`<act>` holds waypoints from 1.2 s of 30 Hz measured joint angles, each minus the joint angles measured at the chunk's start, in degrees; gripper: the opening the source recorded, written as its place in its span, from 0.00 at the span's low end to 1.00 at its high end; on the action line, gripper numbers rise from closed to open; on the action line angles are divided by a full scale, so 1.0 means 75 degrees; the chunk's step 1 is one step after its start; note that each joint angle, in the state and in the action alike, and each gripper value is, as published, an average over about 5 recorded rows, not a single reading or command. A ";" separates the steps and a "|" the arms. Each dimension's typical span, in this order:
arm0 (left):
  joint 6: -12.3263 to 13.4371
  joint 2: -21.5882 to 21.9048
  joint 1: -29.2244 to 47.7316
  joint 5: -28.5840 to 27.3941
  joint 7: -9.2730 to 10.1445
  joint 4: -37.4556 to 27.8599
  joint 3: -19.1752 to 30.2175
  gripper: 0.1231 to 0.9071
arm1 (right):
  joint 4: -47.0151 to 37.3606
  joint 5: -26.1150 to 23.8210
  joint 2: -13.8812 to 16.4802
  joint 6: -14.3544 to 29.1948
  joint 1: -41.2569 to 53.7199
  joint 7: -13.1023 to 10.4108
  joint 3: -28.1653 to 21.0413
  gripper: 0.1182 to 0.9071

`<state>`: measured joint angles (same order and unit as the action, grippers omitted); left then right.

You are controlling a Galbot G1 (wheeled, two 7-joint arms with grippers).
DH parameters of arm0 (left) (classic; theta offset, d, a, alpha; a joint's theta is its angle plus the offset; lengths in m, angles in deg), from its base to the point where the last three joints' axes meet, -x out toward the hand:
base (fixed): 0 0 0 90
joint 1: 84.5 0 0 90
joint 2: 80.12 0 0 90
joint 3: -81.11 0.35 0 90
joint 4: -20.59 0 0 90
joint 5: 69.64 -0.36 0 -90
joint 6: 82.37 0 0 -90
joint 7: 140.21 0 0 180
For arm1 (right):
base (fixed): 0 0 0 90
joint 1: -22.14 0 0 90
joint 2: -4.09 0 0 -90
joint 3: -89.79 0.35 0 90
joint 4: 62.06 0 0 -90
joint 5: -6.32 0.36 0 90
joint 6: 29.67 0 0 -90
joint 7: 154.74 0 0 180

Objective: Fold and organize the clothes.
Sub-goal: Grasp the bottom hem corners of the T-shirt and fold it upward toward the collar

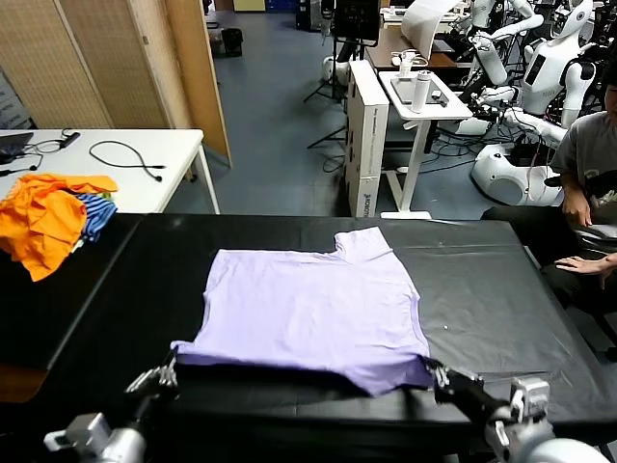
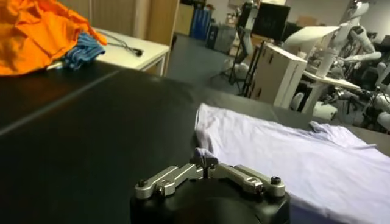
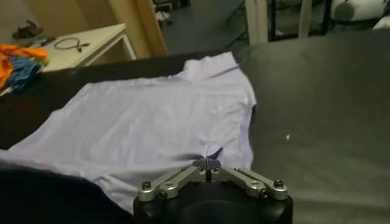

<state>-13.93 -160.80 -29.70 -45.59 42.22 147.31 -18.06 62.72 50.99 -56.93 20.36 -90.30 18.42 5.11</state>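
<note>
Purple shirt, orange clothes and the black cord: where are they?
purple shirt [image 1: 313, 309]: head view, middle of its body.
orange clothes [image 1: 43, 217]: head view, middle of the pile.
black cord [image 1: 130, 154]: head view, its loop on the white table.
</note>
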 joint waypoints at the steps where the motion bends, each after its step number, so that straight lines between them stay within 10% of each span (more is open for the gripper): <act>1: -0.0023 0.0019 0.0148 -0.0024 0.0003 -0.0092 0.0044 0.03 | -0.0138 -0.0048 -0.0003 0.0003 0.0173 0.0000 -0.0087 0.03; 19: -0.0100 0.0765 0.1560 -0.0537 -0.0048 -0.1375 0.0633 0.05 | -0.0952 -0.0416 -0.0021 -0.0088 0.1096 0.0027 -0.0874 0.07; 30: -0.0180 0.0924 0.1226 -0.0551 0.0011 -0.1194 0.0447 0.80 | -0.0014 -0.0350 0.0387 -0.0284 0.0052 0.0140 -0.0352 0.88; 36: -0.0220 0.0829 0.0741 -0.0537 0.0021 -0.0867 0.0348 1.00 | 0.0502 -0.0487 0.0460 -0.0185 -0.0902 0.0155 -0.0110 1.00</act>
<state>-15.58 -154.58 -24.15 -49.62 42.38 140.80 -15.45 66.49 47.34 -53.48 18.98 -97.07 19.58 4.28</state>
